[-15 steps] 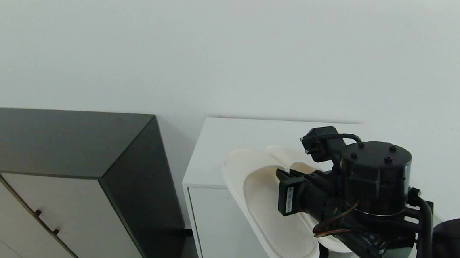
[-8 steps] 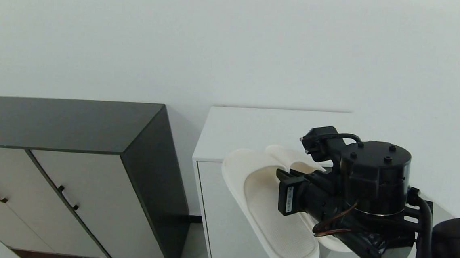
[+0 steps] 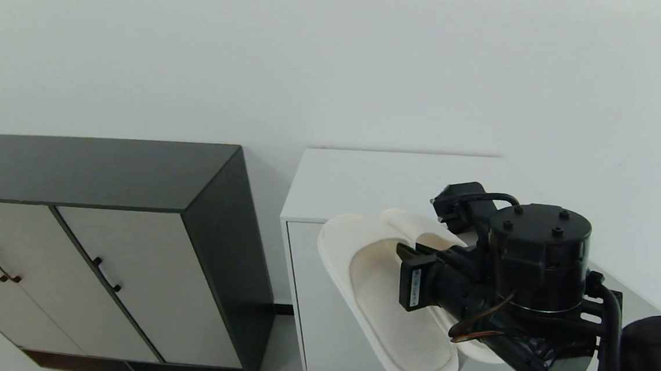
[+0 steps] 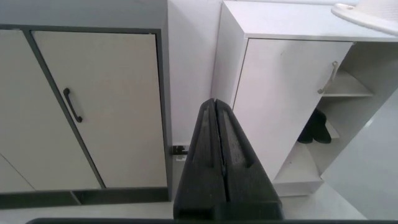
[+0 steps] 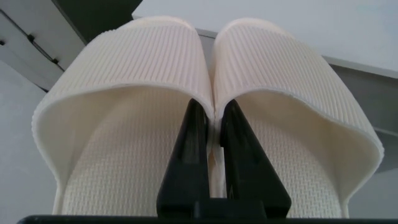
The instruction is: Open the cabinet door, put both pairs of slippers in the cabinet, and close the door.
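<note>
View shifted; right pincer [image 5: 214, 121] still clamps cream slippers [image 3: 381, 294]; left pincer [image 4: 215, 107] closed.

In front of me the pale floor [image 4: 364, 186] carries two cabinets side by side: a dark cabinet [image 3: 104, 170] on my left and a white cabinet [image 3: 389, 178] just beside it. Inside the white one, a dark pair of slippers [image 4: 314, 127] sits on a lower shelf [image 4: 303, 168].
</note>
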### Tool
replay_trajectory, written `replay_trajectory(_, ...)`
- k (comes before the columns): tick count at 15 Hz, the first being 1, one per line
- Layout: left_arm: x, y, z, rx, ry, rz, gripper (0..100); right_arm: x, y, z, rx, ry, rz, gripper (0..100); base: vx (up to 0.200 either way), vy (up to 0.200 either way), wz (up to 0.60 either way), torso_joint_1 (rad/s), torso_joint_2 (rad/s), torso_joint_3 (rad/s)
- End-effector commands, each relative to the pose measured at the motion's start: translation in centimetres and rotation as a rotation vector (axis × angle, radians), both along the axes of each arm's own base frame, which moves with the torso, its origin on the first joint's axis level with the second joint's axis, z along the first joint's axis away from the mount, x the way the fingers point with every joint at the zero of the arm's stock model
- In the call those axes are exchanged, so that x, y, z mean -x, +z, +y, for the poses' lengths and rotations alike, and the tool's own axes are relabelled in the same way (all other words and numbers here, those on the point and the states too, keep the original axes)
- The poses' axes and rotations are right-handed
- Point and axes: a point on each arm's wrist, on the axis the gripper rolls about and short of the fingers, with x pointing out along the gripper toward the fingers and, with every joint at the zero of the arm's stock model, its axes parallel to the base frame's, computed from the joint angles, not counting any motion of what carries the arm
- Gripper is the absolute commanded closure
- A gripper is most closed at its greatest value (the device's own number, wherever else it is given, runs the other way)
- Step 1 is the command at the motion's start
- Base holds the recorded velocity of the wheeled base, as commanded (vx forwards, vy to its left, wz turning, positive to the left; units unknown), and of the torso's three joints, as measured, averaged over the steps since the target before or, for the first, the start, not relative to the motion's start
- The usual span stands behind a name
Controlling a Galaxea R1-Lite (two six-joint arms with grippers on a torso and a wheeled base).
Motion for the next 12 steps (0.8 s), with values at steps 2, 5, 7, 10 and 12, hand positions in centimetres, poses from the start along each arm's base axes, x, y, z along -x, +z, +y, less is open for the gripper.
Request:
replay_trajectory(2,0.00,-0.01,0.00,0.001,0.001,0.000,100,-0.05,-0.22,0.03,0.005,-0.001,0.004,100,0.000,0.000,0.00,0.000,0.00,0.000)
replay_trajectory(5,0.01,0.03,0.00,-0.001,0.001,-0.002,100,-0.05,-0.22,0.03,0.005,-0.001,0.004,100,0.000,-0.067,0.00,0.002,0.00,0.001)
replay_trajectory(7,0.01,0.03,0.00,-0.001,0.001,-0.002,100,-0.05,-0.22,0.03,0.005,-0.001,0.004,100,0.000,-0.200,0.00,-0.002,0.00,0.005)
replay_trajectory(10,0.01,0.03,0.00,-0.002,0.001,-0.002,100,-0.16,-0.30,-0.05,0.007,-0.004,0.006,100,0.000,-0.200,0.00,0.006,0.00,0.001)
replay_trajectory(12,0.00,-0.01,0.00,-0.002,0.001,0.000,100,-0.15,-0.35,-0.05,0.008,-0.001,0.007,100,0.000,-0.200,0.00,0.002,0.00,0.002)
